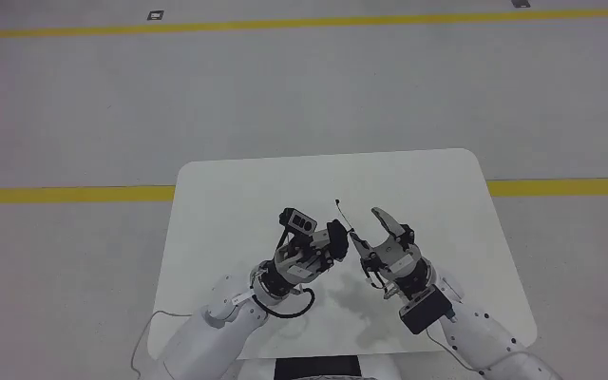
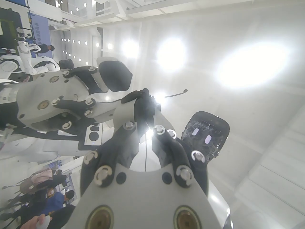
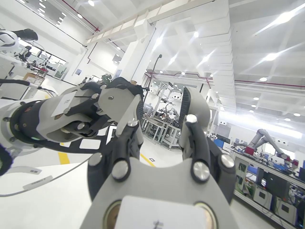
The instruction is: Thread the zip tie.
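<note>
**Top view: zip tie upright between a closed left gripper and an open right one**

You have the zip tie (image 1: 344,217) standing over the middle of the table (image 1: 437,190). It is a thin black strip leaning toward 11 o'clock, with its small head at the far tip. The left gripper (image 1: 316,228) sits at its 9 o'clock and the right gripper (image 1: 369,228) at its 3 o'clock, the left with its fingers closed and the right with its fingers held apart. The strip's lower end runs down to where one finger of each gripper comes close to the other. The left gripper's closed fingers pin it there.

Treat the hold as weak. With only the left pair of fingers clamped on the strip, opening them could let it drop or spring away. The strip looks thin and whippy, so its free end may sway and the tail may miss the slot in the head. The two inner fingers are almost touching, so a sideways correction could knock them together.

You have bare table toward 12, 9 and 3 o'clock. The near edge at 6 o'clock lies close under the wrists, and a dropped tie could slide off it.
</note>
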Controlling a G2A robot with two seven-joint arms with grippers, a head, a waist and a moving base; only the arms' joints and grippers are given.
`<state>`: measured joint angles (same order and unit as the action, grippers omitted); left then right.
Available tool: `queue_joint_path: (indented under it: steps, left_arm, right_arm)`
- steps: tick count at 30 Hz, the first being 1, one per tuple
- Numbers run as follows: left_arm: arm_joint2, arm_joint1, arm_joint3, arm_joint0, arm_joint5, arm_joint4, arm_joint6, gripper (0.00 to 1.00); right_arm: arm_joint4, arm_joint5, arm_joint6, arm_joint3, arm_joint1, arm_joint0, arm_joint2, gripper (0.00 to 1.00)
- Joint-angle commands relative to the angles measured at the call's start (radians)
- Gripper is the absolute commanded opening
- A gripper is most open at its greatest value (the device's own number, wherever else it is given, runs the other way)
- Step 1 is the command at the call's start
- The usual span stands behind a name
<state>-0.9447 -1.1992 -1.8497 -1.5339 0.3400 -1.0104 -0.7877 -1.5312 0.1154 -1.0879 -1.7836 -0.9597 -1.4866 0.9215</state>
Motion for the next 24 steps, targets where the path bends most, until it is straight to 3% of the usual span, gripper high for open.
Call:
queue_joint_path:
  steps: [1, 8, 24]
  left_arm:
    - [0.0, 0.0, 0.0, 0.0, 0.0, 0.0, 0.0, 0.0]
    - [0.0, 0.0, 0.0, 0.0, 0.0, 0.0, 0.0, 0.0]
    - [0.0, 0.0, 0.0, 0.0, 0.0, 0.0, 0.0, 0.0]
  right_arm:
    - [-0.005, -0.005, 0.003, 0.0, -0.003, -0.003, 0.003, 0.31]
    - [-0.021, -0.024, 0.007, 0.002, -0.014, -0.005, 0.008, 0.31]
    - [-0.039, -0.049, 0.009, 0.009, -0.038, -0.009, 0.019, 0.17]
